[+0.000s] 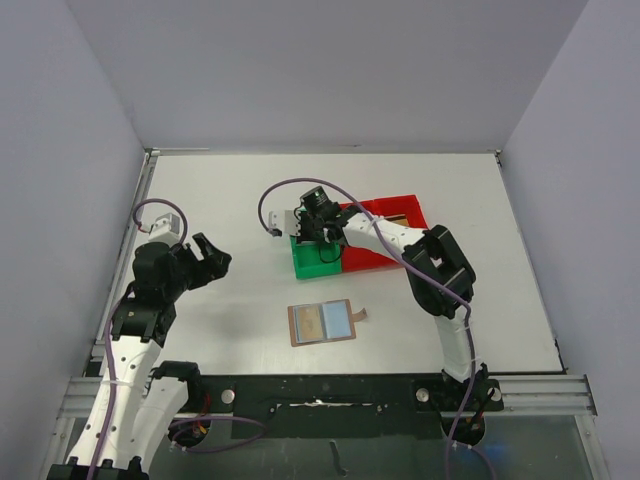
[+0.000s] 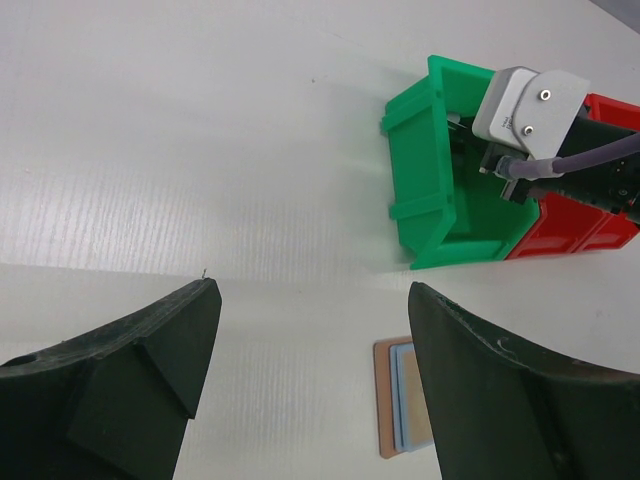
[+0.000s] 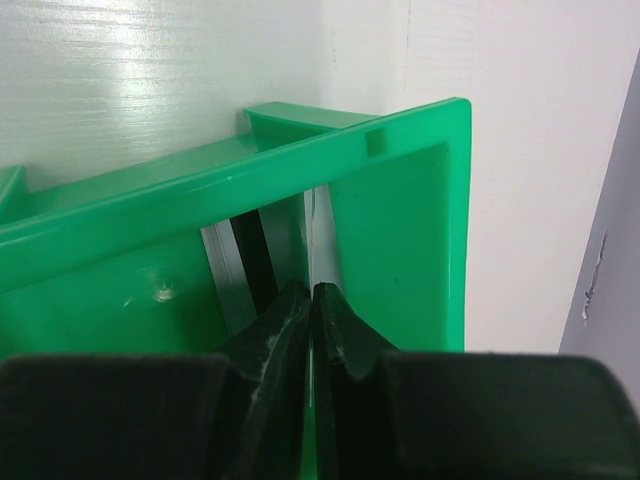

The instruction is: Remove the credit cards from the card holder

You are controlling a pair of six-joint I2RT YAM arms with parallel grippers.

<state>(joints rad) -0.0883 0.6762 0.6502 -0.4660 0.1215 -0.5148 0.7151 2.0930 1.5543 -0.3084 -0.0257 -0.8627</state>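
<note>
The card holder (image 1: 320,323) lies open and flat on the table in front of the arms, brown with pale blue-grey pockets and a small tab (image 1: 360,316). Its left edge also shows in the left wrist view (image 2: 398,400). My right gripper (image 3: 313,290) is down inside the green bin (image 1: 312,262), shut on a thin credit card (image 3: 312,225) seen edge-on. Another card (image 3: 235,270), grey with a black stripe, leans against the green bin's wall. My left gripper (image 1: 215,258) is open and empty, above the table left of the card holder.
A red bin (image 1: 385,215) stands against the right side of the green bin. The right arm's wrist and its cable (image 2: 525,105) hang over the bins. White walls enclose the table on three sides.
</note>
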